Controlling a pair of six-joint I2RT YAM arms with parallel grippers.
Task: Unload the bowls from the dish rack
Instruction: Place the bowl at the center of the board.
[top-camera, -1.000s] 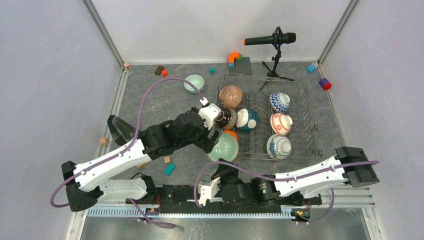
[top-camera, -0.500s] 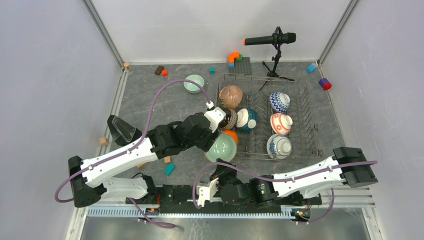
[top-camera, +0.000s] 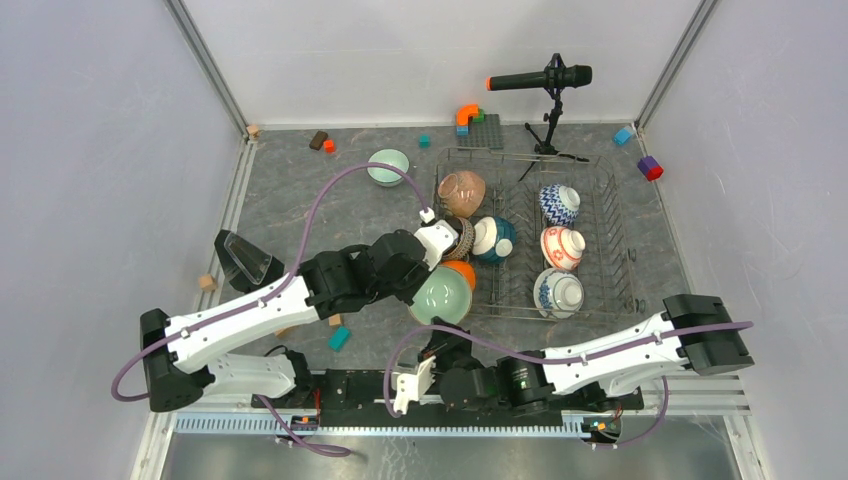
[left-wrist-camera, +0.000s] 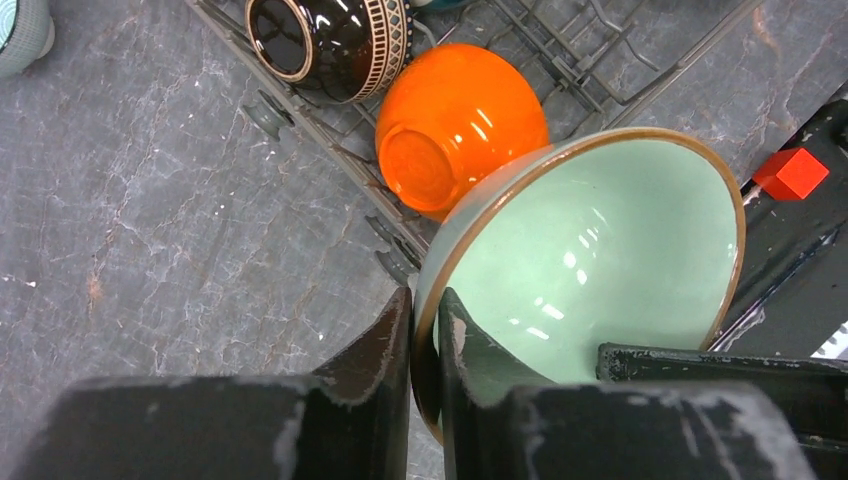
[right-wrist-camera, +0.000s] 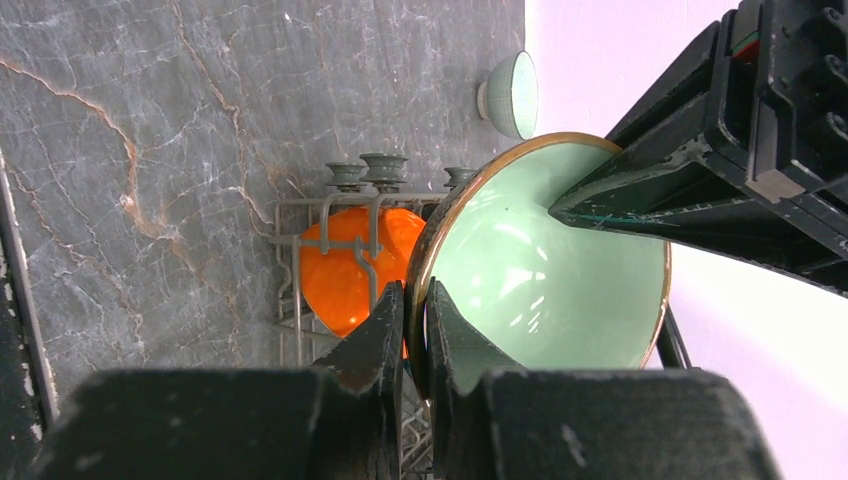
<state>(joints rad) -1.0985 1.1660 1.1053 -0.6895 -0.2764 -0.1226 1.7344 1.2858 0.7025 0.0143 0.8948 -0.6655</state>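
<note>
A pale green bowl (top-camera: 441, 294) with a brown rim is held tilted at the near-left corner of the dish rack (top-camera: 615, 250). My left gripper (left-wrist-camera: 425, 300) is shut on its rim, one finger inside and one outside. My right gripper (right-wrist-camera: 415, 295) is shut on the rim of the same bowl (right-wrist-camera: 540, 260) from the near side. Right behind the pale green bowl (left-wrist-camera: 600, 250), an orange bowl (left-wrist-camera: 455, 120) lies in the rack, and a dark striped bowl (left-wrist-camera: 330, 40) is beyond it. Several other bowls stand in the rack, among them a teal one (top-camera: 493, 239) and a red-white one (top-camera: 562, 247).
A pale teal bowl (top-camera: 387, 166) sits upright on the table left of the rack. Small toy blocks (top-camera: 339, 338) lie scattered on the table, and a studded plate (top-camera: 480, 130) is at the back. A microphone on its stand (top-camera: 545, 80) rises behind the rack.
My left gripper has closed from wide open onto the green bowl's rim, and the left arm has lowered slightly. The right gripper has kept its grip on the bowl.
</note>
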